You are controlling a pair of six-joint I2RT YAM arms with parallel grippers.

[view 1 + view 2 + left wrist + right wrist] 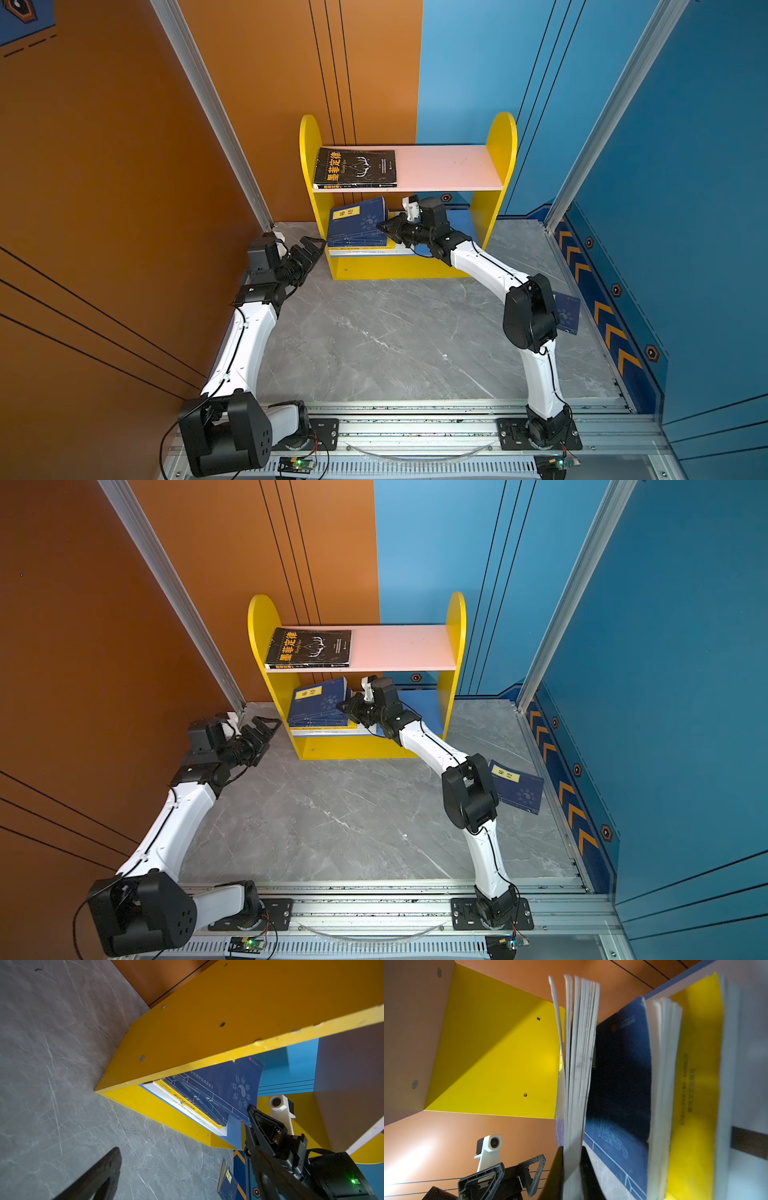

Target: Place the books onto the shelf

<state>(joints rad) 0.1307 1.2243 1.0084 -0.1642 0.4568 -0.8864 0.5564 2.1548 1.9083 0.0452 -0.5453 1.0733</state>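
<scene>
The shelf [415, 266] [374, 748] stands at the back of the table. A black book [355, 168] [309, 648] with orange characters lies flat on its pink upper board. On the blue lower board lies a stack: a white book [187, 1119] at the bottom, a yellow one [695, 1084], then navy ones. My right gripper [382, 227] [572, 1159] is shut on the page edge of the top navy book [359, 222] [228, 1084], which tilts up off the stack. My left gripper [313, 247] [187, 1167] is open and holds nothing, just outside the shelf's left side panel.
Another navy book [519, 787] [567, 311] with a yellow label lies on the grey table at the right, partly hidden behind my right arm. An orange wall stands close on the left, a blue one on the right. The pink board's right part is bare.
</scene>
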